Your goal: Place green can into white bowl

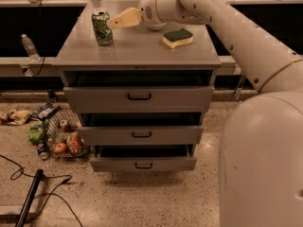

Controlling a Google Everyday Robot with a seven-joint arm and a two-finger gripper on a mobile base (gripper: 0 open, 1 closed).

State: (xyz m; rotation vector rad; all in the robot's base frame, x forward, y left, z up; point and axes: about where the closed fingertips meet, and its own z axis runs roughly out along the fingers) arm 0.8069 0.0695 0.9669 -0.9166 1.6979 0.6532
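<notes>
Gripper point(112, 22), tan and wedge-shaped, hangs over the left part of the cabinet top point(137, 53), its tip pointing left at the upper part of the green can point(102, 28). It is open, but whether the tip touches the can cannot be told; it is at least just beside it, at the height of the rim. The can stands upright in the front left part of the top, lid up, and nothing encloses it.

Right of the can, past the white wrist point(152, 11), a sponge point(177, 37) with a green face on a yellow body lies flat, well apart from the can. The arm point(232, 27) reaches in from the right, above the sponge.

Below the top, three drawers stand pulled out: the top drawer point(139, 97), the middle drawer point(141, 134) and the bottom drawer point(143, 163). Their insides are dark and what they hold cannot be seen.

On the floor to the left, a wire basket point(66, 136) sits among litter, with a red fruit point(60, 148) in it. A plastic bottle point(29, 46) stands on the ledge left of the cabinet.
</notes>
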